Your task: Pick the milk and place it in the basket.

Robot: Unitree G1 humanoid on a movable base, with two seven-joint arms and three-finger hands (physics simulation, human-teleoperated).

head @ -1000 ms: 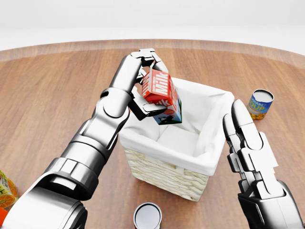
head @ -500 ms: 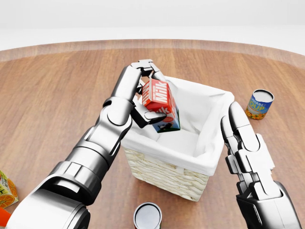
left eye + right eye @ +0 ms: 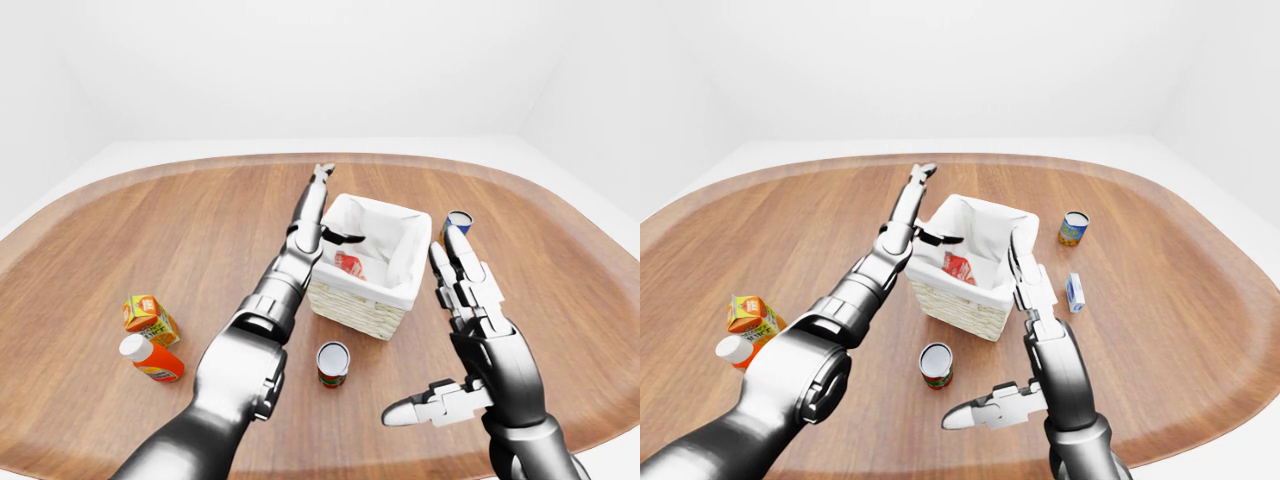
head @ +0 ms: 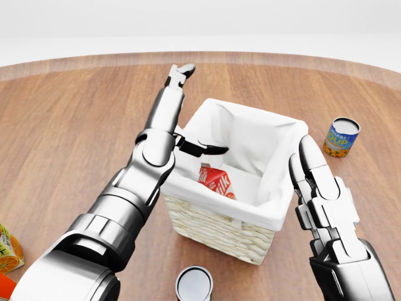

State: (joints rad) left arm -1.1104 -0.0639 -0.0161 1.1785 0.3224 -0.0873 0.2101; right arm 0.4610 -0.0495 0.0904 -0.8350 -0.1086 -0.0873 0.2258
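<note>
The red milk carton (image 4: 216, 180) lies tilted on the white lining inside the wicker basket (image 4: 216, 227), in the middle of the head view. My left hand (image 4: 188, 110) is open, its fingers stretched up past the basket's left rim and its thumb out over the lining. It holds nothing. My right hand (image 4: 322, 194) is open and flat, standing just right of the basket's right rim.
A soup can (image 4: 341, 136) stands to the right of the basket. A tin can (image 4: 193, 284) stands below it. An orange juice carton (image 3: 150, 317) and an orange bottle (image 3: 152, 359) lie at the left. A small blue-and-white carton (image 3: 1074, 292) lies right of my right hand.
My left hand has opened and let go of the milk carton. The carton has dropped into the basket. The right hand has barely moved.
</note>
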